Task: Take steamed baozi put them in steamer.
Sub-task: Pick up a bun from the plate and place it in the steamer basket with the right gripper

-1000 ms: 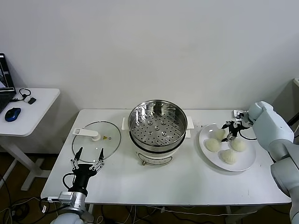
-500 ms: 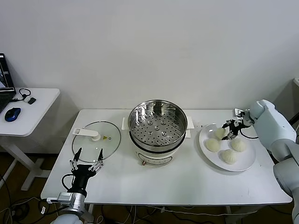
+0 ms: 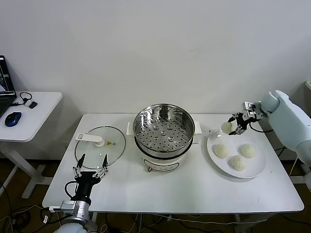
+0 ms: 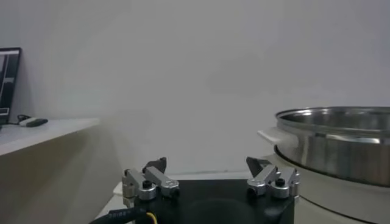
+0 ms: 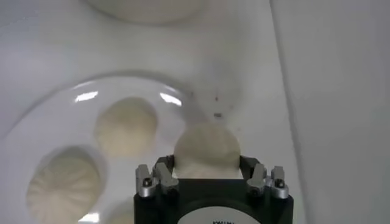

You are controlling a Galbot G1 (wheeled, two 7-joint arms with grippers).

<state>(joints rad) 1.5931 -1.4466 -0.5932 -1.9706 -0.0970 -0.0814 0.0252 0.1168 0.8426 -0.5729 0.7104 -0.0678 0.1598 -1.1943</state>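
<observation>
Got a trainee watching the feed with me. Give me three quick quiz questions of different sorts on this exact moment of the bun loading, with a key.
1. True or false: the steamer already has a bun on its perforated tray.
2. How many buns lie on the white plate right now? A) two B) three C) four
3. Fill in: the glass lid lies flat on the table on the steamer's ____ side, close to the idle left gripper.

Key
1. False. The tray is bare.
2. B. Three remain; the fourth bun is gripped by the right gripper and lifted above the plate's far rim.
3. Left.
</observation>
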